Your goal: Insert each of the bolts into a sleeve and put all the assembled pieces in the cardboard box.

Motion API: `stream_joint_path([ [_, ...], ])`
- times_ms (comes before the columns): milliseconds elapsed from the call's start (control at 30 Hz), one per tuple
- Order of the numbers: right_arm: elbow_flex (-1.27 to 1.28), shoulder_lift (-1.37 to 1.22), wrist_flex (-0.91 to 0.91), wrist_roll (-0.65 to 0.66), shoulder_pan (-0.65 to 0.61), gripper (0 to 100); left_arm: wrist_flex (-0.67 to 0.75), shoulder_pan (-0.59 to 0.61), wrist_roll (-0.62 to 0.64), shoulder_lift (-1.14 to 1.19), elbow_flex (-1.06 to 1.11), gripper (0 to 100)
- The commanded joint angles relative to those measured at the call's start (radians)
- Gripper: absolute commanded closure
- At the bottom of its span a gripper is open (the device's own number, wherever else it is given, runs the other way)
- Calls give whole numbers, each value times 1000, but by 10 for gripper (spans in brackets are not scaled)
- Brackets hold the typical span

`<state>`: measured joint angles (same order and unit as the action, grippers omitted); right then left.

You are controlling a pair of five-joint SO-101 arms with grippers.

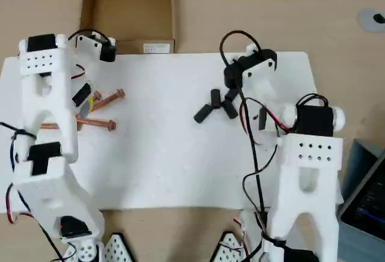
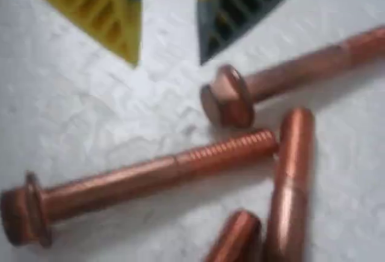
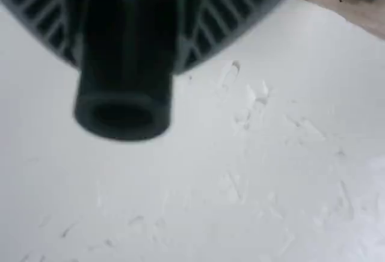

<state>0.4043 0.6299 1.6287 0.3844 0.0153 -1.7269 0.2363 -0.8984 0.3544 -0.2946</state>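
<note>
Cardboard box (image 1: 129, 18) is seen empty, nothing assembled yet. Front-left of it, the left gripper (image 2: 168, 51) is held spread over the bolts (image 2: 150, 178), ready for a grab. Front-right, the right gripper (image 3: 129, 27) is clamped on a sleeve (image 3: 123, 103), bore left exposed, presumably for a bolt.

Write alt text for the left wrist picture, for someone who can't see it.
Four copper-coloured bolts lie close together on a white board, two showing their flanged heads. The open left gripper, one finger yellow and one dark, hangs near them, holding nothing.
</note>
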Motion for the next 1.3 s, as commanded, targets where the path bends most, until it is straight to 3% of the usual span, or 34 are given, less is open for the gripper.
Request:
stream_joint_path([
  [0, 1, 35, -29, -5, 16, 988, -11, 6, -12, 39, -121, 924],
  [233, 1, 33, -48, -5, 13, 988, -11, 8, -20, 219, -333, 857],
  [533, 1, 33, -54, -2, 13, 988, -11, -20, 15, 406, -523, 861],
  [1267, 1, 31, -68, 0, 8, 988, -11, 18, 11, 636, -750, 861],
])
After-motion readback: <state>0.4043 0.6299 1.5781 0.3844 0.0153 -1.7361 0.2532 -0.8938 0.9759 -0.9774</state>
